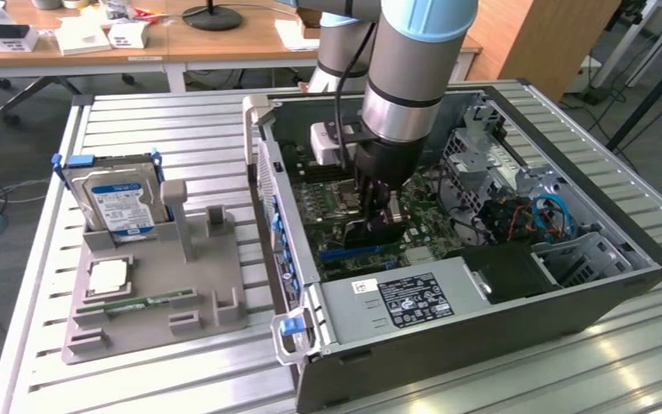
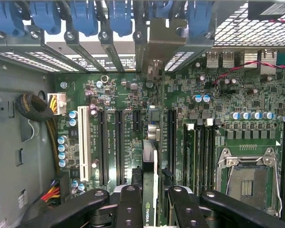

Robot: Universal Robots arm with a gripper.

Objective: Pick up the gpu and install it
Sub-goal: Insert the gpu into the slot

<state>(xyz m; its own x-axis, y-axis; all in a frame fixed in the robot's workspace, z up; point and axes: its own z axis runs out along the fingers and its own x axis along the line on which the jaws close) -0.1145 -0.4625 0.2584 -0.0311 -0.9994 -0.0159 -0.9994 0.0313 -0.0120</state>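
The gpu [image 1: 374, 233] is a dark flat card held upright inside the open computer case [image 1: 561, 302], low over the green motherboard [image 1: 343, 211]. My gripper [image 1: 377, 203] is shut on the card's upper edge. From the wrist view the gpu [image 2: 151, 156] runs edge-on between the black fingers [image 2: 130, 204], over the long black expansion slots [image 2: 118, 142]. Its silvery end bracket [image 2: 154, 42] stands against the case's rear slot openings. I cannot tell whether the card's lower edge sits in a slot or just above it.
A grey fixture [image 1: 193, 285] at the exterior view's left holds a blue-labelled hard drive [image 1: 121, 203], a processor chip [image 1: 109, 276] and a green memory stick [image 1: 135, 304]. Inside the case are the power supply [image 1: 417, 297], drive cages [image 1: 578, 254], blue slot latches [image 2: 118, 16], the processor socket [image 2: 247, 178] and cable bundles [image 2: 35, 107].
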